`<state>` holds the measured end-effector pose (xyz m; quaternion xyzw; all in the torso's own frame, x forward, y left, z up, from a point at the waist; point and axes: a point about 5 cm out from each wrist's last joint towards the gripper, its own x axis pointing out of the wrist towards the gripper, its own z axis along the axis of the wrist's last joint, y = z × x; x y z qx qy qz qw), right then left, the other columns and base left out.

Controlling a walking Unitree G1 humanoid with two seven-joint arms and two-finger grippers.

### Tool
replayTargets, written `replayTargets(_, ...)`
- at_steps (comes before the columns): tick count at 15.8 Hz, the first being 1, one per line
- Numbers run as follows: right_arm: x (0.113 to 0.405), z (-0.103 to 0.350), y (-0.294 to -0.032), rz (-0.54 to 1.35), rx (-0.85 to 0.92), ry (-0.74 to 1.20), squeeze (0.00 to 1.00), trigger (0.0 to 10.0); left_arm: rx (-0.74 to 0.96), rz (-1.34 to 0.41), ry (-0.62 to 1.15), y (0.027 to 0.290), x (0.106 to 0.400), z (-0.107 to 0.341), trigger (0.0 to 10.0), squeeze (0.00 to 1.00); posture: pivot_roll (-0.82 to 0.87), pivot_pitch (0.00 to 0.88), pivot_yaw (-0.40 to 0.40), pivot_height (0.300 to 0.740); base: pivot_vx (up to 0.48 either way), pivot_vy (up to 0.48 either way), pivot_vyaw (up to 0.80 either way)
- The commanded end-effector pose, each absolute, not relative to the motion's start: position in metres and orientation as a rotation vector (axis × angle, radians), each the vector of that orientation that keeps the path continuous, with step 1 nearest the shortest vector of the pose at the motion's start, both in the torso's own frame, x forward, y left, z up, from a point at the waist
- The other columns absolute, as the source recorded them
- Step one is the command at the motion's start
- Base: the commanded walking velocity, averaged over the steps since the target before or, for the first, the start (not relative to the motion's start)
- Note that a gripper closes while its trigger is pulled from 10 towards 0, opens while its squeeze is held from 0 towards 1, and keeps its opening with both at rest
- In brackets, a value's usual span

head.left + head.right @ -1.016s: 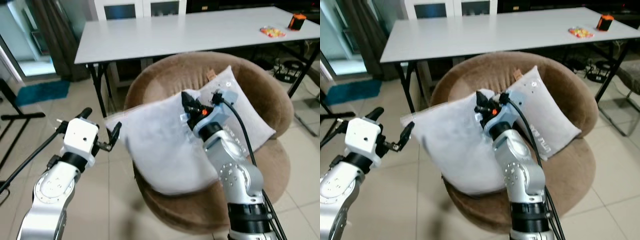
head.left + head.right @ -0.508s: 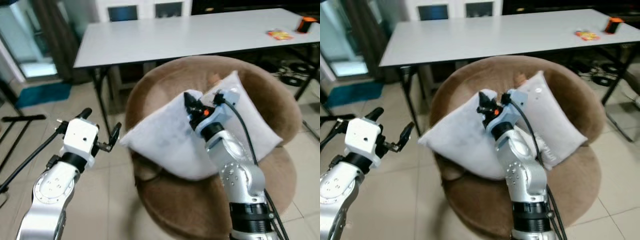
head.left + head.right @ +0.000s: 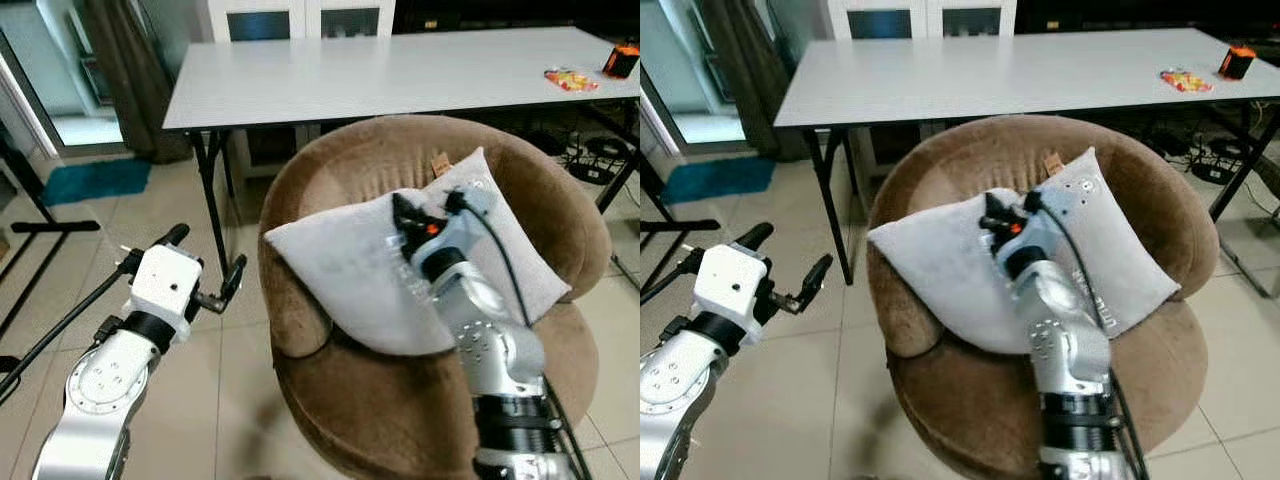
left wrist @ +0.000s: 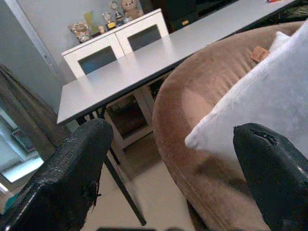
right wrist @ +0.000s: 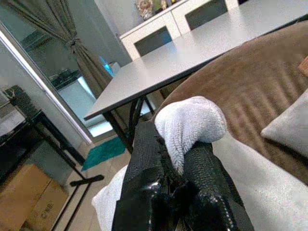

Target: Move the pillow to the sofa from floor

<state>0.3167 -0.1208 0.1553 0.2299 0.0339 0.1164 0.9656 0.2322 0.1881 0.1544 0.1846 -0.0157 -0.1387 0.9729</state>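
A light grey pillow (image 3: 345,270) lies on the seat of the round brown sofa chair (image 3: 330,160), its left corner over the chair's left arm. My right gripper (image 3: 405,222) is shut on the pillow's upper edge; in the right wrist view a bunch of pillow fabric (image 5: 190,125) is pinched between the fingers (image 5: 144,159). A second grey pillow (image 3: 520,255) leans against the chair back behind it. My left gripper (image 3: 205,268) stands open over the floor, left of the chair, holding nothing; its fingers (image 4: 67,173) frame the pillow corner (image 4: 250,110).
A long white table (image 3: 400,65) stands just behind the chair, with black legs (image 3: 215,210) close to my left gripper. A snack packet (image 3: 572,80) and an orange object (image 3: 622,60) lie at its right end. A black stand (image 3: 50,226) and teal mat (image 3: 90,180) are on the left floor.
The pillow has come down from hanging over the chair's left front to lying on the seat, still held by my right gripper. The camera has shifted. My left arm has barely moved.
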Motion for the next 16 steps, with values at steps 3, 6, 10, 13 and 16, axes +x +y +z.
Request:
replayTargets(3, 0.331, 0.166, -0.126, 0.274, 0.383, 0.018, 0.0, 10.0, 0.391, -0.325, -0.008, 0.19, 0.229, 0.153, 10.0, 0.0, 0.08, 0.0, 0.02, 0.74, 0.0, 0.0, 0.0)
replayTargets(6, 0.342, 0.177, -0.147, 0.297, 0.323, 0.0, 0.0, 10.0, 0.394, -0.329, 0.003, 0.195, 0.224, 0.154, 10.0, 0.0, 0.09, 0.0, 0.009, 0.74, 0.0, 0.0, 0.0)
replayTargets(10, 0.337, 0.209, -0.182, 0.516, 0.246, -0.037, 0.0, 10.0, 0.357, -0.41, 0.019, 0.192, 0.216, 0.154, 10.0, 0.0, 0.09, 0.0, 0.005, 0.74, 0.0, 0.0, 0.0)
replayTargets(13, 0.333, 0.22, -0.192, 0.602, 0.227, -0.04, 0.0, 10.0, 0.325, -0.497, 0.041, 0.191, 0.21, 0.155, 10.0, 0.0, 0.09, 0.0, 0.005, 0.74, 0.0, 0.0, 0.0)
replayTargets(16, 0.327, 0.226, -0.198, 0.717, 0.218, -0.02, 0.0, 10.0, 0.313, -0.548, 0.069, 0.193, 0.205, 0.155, 10.0, 0.0, 0.08, 0.0, 0.001, 0.74, 0.0, 0.0, 0.0)
